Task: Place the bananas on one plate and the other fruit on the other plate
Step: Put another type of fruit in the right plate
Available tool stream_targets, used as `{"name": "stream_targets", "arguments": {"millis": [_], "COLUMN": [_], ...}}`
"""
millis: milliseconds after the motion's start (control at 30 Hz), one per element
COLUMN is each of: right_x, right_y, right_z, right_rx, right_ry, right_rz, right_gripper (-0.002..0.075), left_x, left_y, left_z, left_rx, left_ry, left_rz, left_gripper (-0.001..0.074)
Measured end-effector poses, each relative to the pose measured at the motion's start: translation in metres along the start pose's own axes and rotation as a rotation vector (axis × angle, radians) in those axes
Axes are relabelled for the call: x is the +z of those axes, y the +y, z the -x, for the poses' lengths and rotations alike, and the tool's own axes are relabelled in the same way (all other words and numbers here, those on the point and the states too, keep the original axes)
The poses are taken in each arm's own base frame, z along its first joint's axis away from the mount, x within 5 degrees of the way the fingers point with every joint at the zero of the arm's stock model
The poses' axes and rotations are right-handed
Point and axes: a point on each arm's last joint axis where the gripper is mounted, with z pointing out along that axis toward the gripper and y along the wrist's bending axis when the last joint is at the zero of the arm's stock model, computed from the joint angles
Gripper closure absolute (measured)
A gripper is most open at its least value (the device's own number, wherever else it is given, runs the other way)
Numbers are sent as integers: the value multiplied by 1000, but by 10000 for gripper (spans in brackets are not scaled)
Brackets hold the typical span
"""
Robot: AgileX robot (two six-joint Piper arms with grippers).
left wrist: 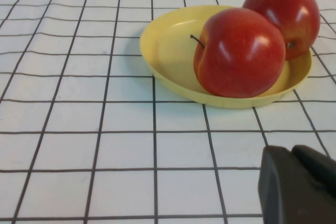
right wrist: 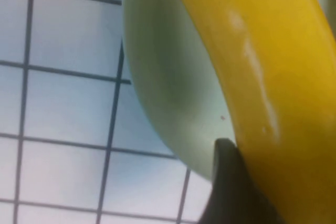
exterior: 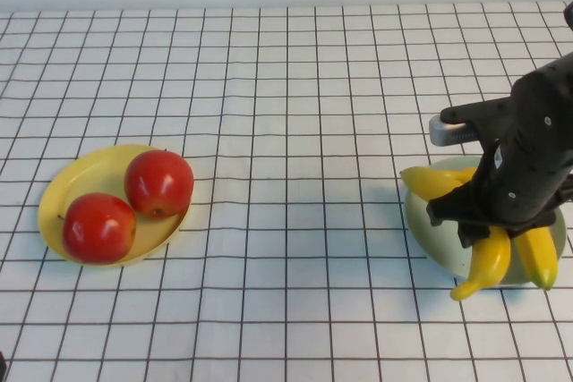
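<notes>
1. High view: two apples (exterior: pixel 159 182) on the yellow plate (exterior: pixel 67 187), table's left. Two bananas (exterior: pixel 488 261) on the blue-green plate (exterior: pixel 428 225), right. The right gripper (exterior: pixel 483 230) sits over them.
2. Left wrist view: apples on the yellow plate; the left gripper (left wrist: pixel 299 184), clenched and empty, sits near the checked cloth (left wrist: pixel 79 145).
3. Right wrist view: the right gripper holds a banana over the blue-green plate.

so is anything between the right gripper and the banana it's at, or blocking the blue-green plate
Nothing visible does. The right gripper is down over the pale blue-green plate, one finger right against a banana. Two bananas already lie on that plate; a third is in the right gripper. The left gripper is shut, near the yellow plate holding both apples.
</notes>
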Motion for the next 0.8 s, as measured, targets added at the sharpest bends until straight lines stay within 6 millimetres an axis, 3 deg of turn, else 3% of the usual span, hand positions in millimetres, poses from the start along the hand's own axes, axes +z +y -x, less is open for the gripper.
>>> {"name": "stream_targets", "arguments": {"millis": [267,533,667,800], "right_x": [20,28,20,-5], "right_y": [-13,-27,-31,-34], "right_z": [9,11,11,8], "right_rx": [-41,-48,-38,-31], "right_ry": [-8,19,-4,-73], "right_rz": [-5,-34,-34,-22], "right_gripper": [392,327,321,325], "left_x": [0,0,0,0], "left_y": [0,0,0,0], "left_z": [0,0,0,0], "left_rx": [0,0,0,0], "left_ry": [0,0,0,0], "left_rz": [0,0,0,0], "left_gripper": [738,738,738,738]}}
